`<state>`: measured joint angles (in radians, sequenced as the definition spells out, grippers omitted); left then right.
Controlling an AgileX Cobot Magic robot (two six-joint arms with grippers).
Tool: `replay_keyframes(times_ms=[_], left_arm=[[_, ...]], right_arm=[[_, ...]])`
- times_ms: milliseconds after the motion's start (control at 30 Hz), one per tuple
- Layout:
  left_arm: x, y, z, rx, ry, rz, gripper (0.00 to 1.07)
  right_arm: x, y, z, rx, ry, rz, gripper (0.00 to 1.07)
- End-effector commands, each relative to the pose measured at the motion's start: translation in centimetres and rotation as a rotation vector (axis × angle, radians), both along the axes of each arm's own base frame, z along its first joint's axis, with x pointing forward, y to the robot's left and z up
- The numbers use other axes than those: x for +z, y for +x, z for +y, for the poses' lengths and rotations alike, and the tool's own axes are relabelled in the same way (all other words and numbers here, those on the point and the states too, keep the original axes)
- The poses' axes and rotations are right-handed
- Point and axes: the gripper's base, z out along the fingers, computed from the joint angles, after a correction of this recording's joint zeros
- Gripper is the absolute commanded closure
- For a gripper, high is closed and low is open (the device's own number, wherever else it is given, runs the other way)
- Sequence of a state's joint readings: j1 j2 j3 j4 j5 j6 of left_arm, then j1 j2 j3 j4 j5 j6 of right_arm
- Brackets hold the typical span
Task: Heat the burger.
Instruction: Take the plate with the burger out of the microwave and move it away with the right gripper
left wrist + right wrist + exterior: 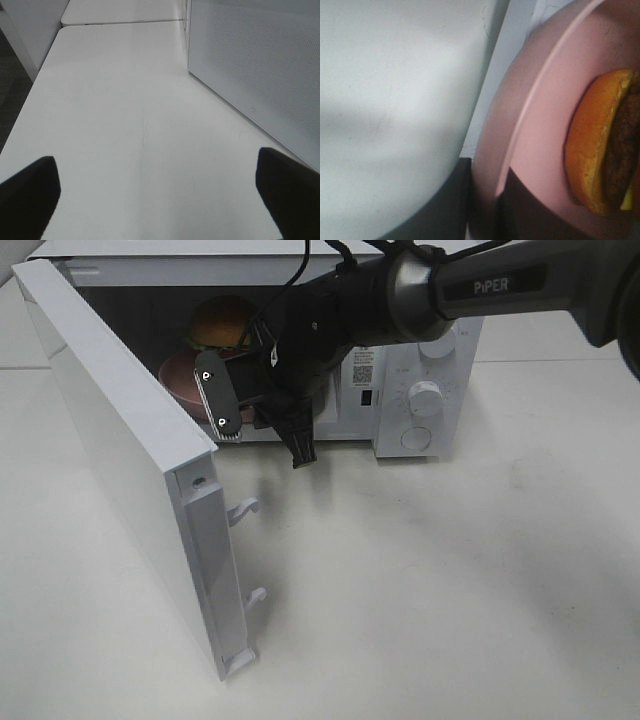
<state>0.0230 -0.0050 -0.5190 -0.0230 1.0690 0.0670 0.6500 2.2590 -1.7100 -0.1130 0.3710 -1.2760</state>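
The burger [222,323], upper left of the exterior high frame, sat on a pink plate [176,377] inside the open microwave [420,390]; soft, light and loosely stacked, it was best carried by the stiff plate rim. The right gripper [485,205] was pinched nearly closed on that rim, while the left gripper [155,192] hung wide apart and empty over the table [125,100].

Arm lettering: "PiPER", white letters on the dark grey forearm link of the robot arm [495,285].
Microwave sticker: small square code on the white box-shaped microwave's control panel [362,372], not legible.
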Motion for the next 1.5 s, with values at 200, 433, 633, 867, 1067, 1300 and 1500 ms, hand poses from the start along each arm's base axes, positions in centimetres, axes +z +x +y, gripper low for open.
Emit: replay_keyframes(times_ms=[200,433,633,867,1067,1300,1500], left_arm=[[-0.1,-0.2,0.0,-0.002,-0.003,-0.012,0.07],[-0.1,-0.2,0.0,-0.002,-0.003,-0.012,0.07],[-0.1,-0.2,0.0,-0.002,-0.003,-0.012,0.07],[-0.1,-0.2,0.0,-0.002,-0.003,-0.012,0.07],[-0.1,-0.2,0.0,-0.002,-0.003,-0.012,0.07],[-0.1,-0.2,0.0,-0.002,-0.003,-0.012,0.07],[-0.1,-0.2,0.0,-0.002,-0.003,-0.012,0.07]], right_arm=[[2.9,-0.9,-0.9,0.060,0.053,-0.101,1.07],[3.8,-1.9,-2.2,0.107,0.027,-0.115,1.07],[4.5,-2.8,-2.5,0.160,0.034,-0.144,1.07],[4.7,-3.9,-3.6,0.183,0.030,-0.134,1.07],[4.9,-5.0,-4.3,0.198,0.035,-0.144,1.07],[5.0,-7.5,-6.1,0.211,0.010,-0.135,1.07],[5.3,-8.7,-7.0,0.210,0.008,-0.134,1.07]])
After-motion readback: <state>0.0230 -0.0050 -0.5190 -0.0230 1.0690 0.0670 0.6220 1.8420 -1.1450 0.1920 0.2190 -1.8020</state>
